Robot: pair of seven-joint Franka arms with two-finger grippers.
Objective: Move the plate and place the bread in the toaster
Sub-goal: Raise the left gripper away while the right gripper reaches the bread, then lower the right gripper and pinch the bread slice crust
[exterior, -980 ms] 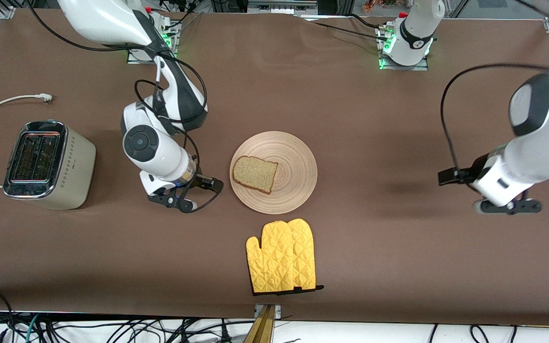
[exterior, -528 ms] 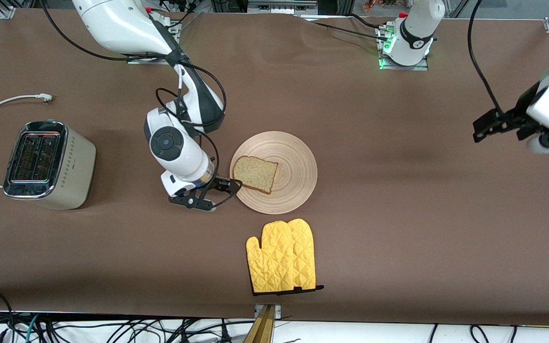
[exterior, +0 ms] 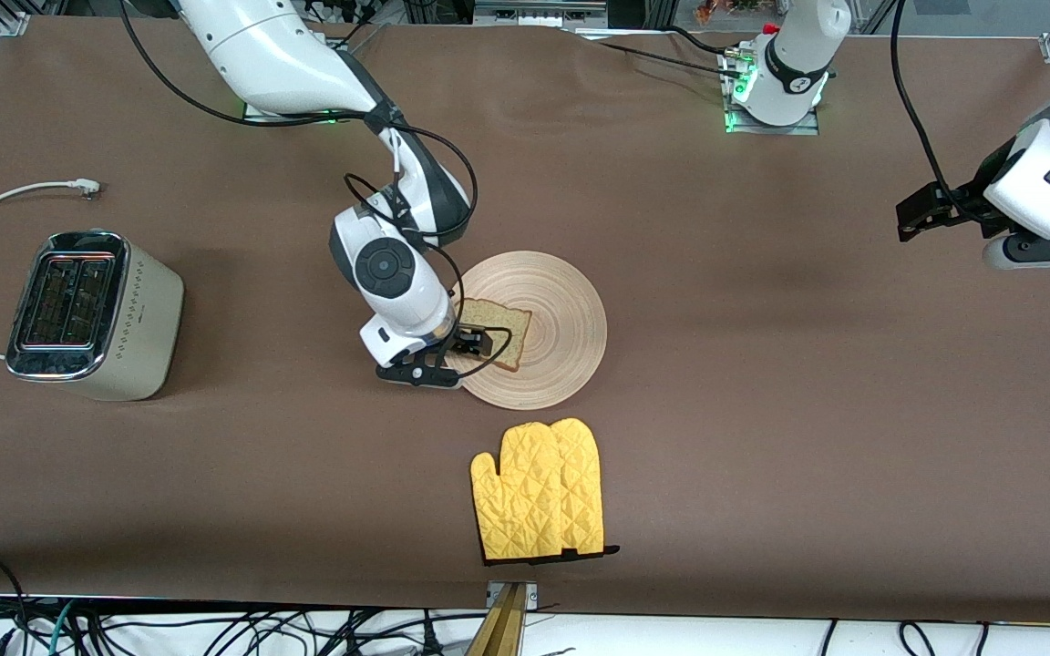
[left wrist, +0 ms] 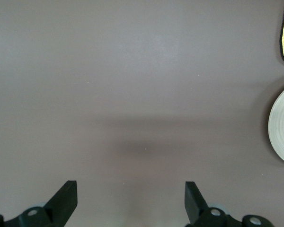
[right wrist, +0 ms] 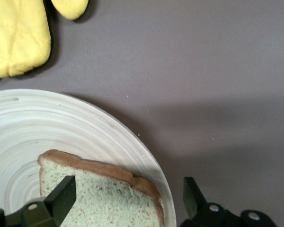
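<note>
We see the right gripper (right wrist: 125, 201) spread wide over the bread (exterior: 505, 332), which lies on the plate (exterior: 561, 319) mid-table. The toaster (exterior: 92, 314) stands at the plate's nine o'clock, a yellow oven mitt (exterior: 539, 487) at its six. The left gripper (left wrist: 130, 201) waits open over bare table.

Beige ringed plate (exterior: 561, 310), speckled brown bread (exterior: 509, 326), yellow quilted mitt (exterior: 539, 487), cream toaster (exterior: 138, 319)

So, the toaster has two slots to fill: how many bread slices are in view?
1. The bread lies on the plate, under the open right gripper, which hides part of it. None shows in the toaster.
</note>
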